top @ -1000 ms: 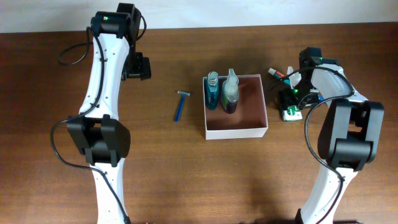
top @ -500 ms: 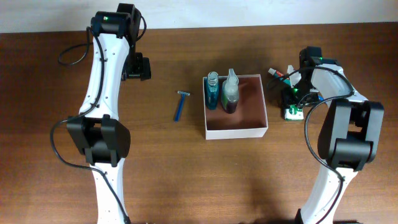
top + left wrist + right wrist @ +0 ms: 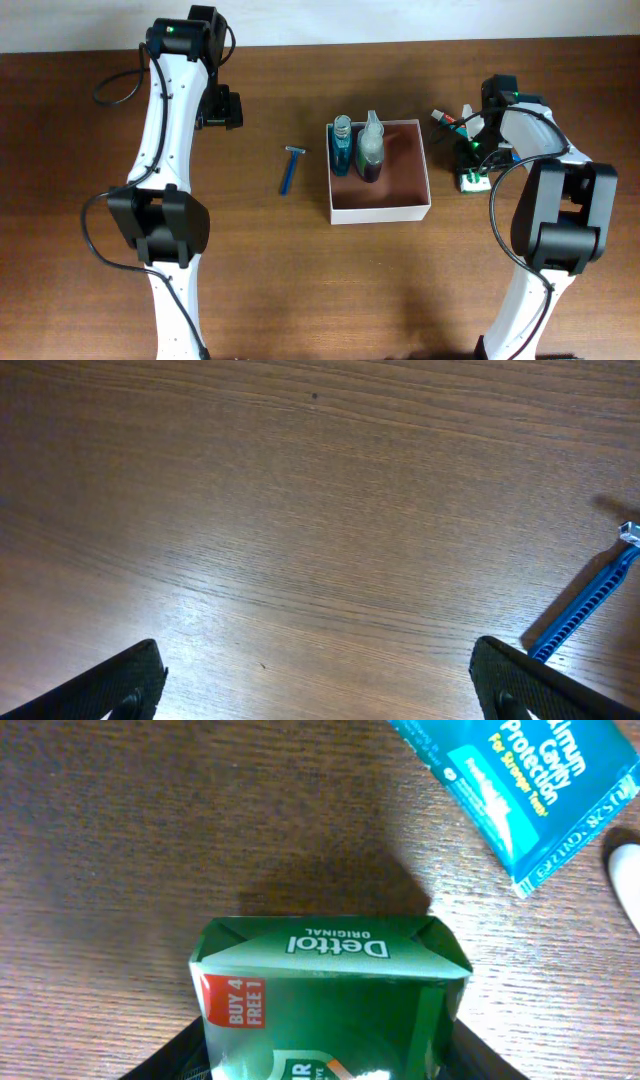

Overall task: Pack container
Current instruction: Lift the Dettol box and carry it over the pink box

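Overhead, container: lain left of the right gripper; two bottles stood inside; right arm judged nearer
Overhead, left gripper: spread wide, nothing held; razor between it and the container
Left wrist, razor: off right of the splayed fingers
Right wrist, green packet: flanked by half-open fingers, long axis running out between them; grip cannot be told

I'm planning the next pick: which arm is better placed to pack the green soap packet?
Right: the right gripper flanks the Dettol packet beside the container; the left gripper hangs open beyond the razor.
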Tool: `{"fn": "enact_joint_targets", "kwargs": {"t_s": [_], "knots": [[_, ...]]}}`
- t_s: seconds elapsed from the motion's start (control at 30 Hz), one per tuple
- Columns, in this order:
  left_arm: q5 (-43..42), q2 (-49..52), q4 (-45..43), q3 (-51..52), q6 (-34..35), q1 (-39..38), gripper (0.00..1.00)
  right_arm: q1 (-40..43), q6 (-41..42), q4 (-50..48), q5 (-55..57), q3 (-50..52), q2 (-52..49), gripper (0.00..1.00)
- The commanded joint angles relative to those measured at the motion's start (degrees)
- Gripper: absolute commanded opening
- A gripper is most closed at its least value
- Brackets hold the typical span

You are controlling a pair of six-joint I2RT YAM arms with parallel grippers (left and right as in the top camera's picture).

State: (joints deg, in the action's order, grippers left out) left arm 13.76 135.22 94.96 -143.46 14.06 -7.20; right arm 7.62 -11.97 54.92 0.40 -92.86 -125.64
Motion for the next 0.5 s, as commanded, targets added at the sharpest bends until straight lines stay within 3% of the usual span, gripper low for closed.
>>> {"fn": "enact_joint_targets", "kwargs": {"t_s": [0.0, 0.47], "knots": [[0.00, -0.55, 0.26, 0.13, -0.70, 0.13, 0.99, -0.15, 0.50, 2.27, 0.07, -1.60, -1.46, 0.52], [0.00, -0.55, 0.07, 0.13, -0.70, 0.13, 0.99, -0.31, 1.53, 17.29, -2.78, -21.18, -1.38, 0.46]]}}
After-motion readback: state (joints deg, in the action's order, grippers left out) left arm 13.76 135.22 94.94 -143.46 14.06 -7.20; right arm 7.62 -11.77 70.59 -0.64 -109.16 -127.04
